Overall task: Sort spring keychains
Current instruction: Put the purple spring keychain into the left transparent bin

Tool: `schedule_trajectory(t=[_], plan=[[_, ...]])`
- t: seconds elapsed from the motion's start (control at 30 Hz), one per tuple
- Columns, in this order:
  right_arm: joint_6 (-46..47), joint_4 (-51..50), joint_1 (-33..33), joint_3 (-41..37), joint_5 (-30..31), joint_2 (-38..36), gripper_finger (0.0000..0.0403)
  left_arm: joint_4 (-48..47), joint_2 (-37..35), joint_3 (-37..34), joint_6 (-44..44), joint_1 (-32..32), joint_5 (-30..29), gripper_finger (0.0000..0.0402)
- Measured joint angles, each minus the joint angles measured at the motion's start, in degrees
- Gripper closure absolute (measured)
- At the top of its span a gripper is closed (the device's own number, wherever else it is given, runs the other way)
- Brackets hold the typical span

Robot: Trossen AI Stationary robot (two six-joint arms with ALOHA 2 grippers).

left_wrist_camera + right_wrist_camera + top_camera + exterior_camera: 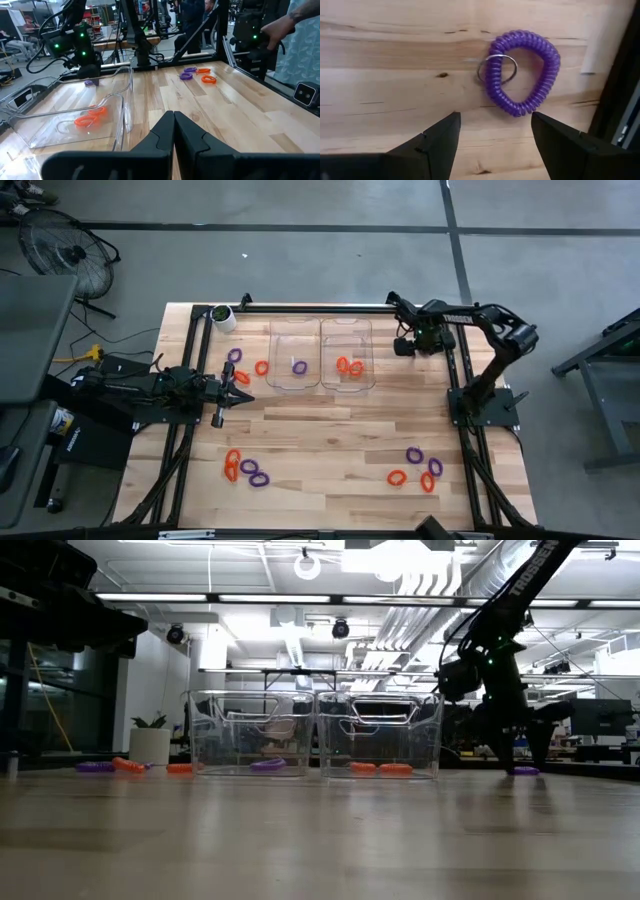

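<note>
Left gripper point(243, 397) with fingers pressed together, holding nothing, raised over the pale wooden plank table point(330, 435), just left of and nearer the front than the pair of clear plastic trays point(321, 352) at the table's back centre. Left of the trays: two purple coiled keychains point(234, 355), orange coiled keychains point(261, 367), and a green plant in a white pot point(222, 316) at the back corner. Left tray point(295, 352) holds one purple coil point(299, 367); right tray point(347, 352) holds two orange coils point(349, 365). Front-left of the trays, a cluster of orange and purple coils point(245, 468); front-right, another mixed cluster point(417, 468). Right of the trays, right gripper point(408, 346) near the table's right rail, fingers point(565, 142) spread wide, empty. Wrist view shows a purple spring keychain with a metal ring point(522, 71) lying flat on the wood just ahead of the open fingers, not touched. A person's hand point(280, 31) shows beyond the table's front side.
</note>
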Motion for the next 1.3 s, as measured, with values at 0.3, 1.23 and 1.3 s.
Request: schedule_trajectory(t=[0.3, 1.23, 1.3], plan=[[-1.6, -0.6, -0.2, 0.1, 0.3, -0.9, 0.0160, 0.0, 0.0, 0.0, 0.0, 0.0, 0.0, 0.0401], [-4.4, -0.6, -3.2, 5.8, -1.0, -0.9, 0.0160, 0.0, 0.0, 0.0, 0.0, 0.0, 0.0, 0.0401], [-4.3, -0.5, -3.6, 4.9, -2.3, -0.9, 0.0160, 0.0, 0.0, 0.0, 0.0, 0.0, 0.0, 0.0401]])
